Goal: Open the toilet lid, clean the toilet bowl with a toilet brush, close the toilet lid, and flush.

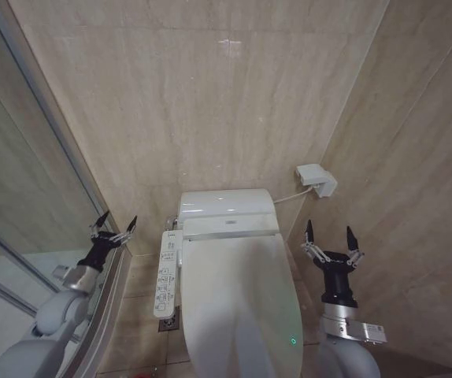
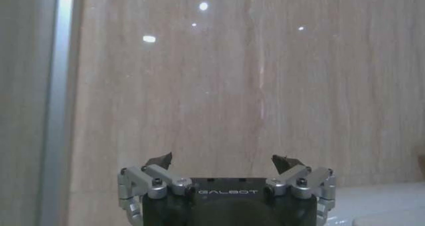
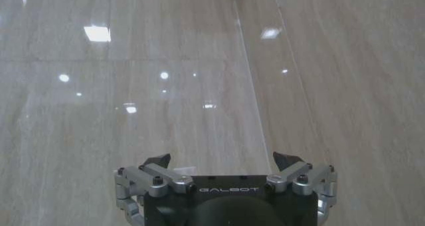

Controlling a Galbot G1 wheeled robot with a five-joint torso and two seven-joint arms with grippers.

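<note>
While both my arms hang raised at either side of the toilet, nothing lies between my fingers and the fixture. Left gripper (image 1: 115, 223): fingers spread apart, holding nothing, beside the shower glass (image 1: 21, 181) and its metal frame (image 1: 49, 126). Right gripper (image 1: 331, 234): fingers likewise spread and empty, near the right-hand wall (image 1: 423, 173). Toilet lid (image 1: 238, 303): white, shut flat over the seat, between the two grippers; what lies under it is hidden. Control panel (image 1: 167, 272): white, buttoned, along the lid's left edge. Tank cover (image 1: 226, 206): white, behind the lid, against the rear wall. Wall box (image 1: 316, 179): white, on the right wall, a cord running toward the tank. Walls: polished beige stone tile. Floor (image 1: 135, 315): beige tile, a small drain beside the toilet base.
</note>
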